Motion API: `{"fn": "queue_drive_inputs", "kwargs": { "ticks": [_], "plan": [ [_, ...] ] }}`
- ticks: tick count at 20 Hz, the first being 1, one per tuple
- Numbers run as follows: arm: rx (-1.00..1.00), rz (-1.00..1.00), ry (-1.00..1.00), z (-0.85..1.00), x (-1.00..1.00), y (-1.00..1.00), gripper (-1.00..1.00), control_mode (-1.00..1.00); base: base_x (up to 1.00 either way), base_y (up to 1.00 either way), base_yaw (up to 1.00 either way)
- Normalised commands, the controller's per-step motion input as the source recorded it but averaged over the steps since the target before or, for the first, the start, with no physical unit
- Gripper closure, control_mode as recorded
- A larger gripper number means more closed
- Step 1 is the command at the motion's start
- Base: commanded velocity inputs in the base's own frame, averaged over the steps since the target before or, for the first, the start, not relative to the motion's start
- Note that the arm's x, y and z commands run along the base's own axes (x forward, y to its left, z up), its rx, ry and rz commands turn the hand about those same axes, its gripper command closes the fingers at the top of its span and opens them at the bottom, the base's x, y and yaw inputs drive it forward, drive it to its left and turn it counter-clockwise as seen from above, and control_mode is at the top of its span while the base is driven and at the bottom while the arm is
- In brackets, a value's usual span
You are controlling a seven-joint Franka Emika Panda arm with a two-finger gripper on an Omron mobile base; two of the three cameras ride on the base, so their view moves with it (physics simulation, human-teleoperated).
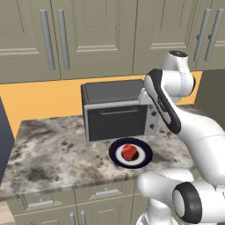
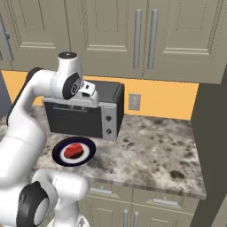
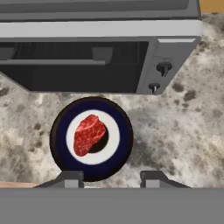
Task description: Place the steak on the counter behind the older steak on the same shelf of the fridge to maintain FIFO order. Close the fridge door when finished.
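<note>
On the counter (image 1: 52, 154) the red steak (image 3: 89, 134) sits on a dark-rimmed plate (image 3: 59, 144) by the toaster oven (image 1: 116, 112), and the hand (image 3: 111, 178) hovers above, fingers apart and empty, lined up to grab it.

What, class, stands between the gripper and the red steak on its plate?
Nothing visible. The steak lies uncovered on the plate, in front of the toaster oven; the gripper hangs above with jaws apart, holding nothing.

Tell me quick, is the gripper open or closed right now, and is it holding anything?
Gripper: open and holding nothing, its fingertips apart, above the steak on the plate.
</note>
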Motion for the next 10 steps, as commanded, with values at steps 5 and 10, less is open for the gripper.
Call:
{"fn": "queue_drive_inputs", "kwargs": {
  "ticks": [5,10],
  "plan": [
    [0.0,-0.02,-0.01,-0.3,-0.46,0.07,-1.0,-1.0,0.0,0.0,0.0],
    [0.03,-0.2,-0.02,-0.91,-0.65,0.23,-1.0,-1.0,0.0,0.0,0.0]
  ]
}}
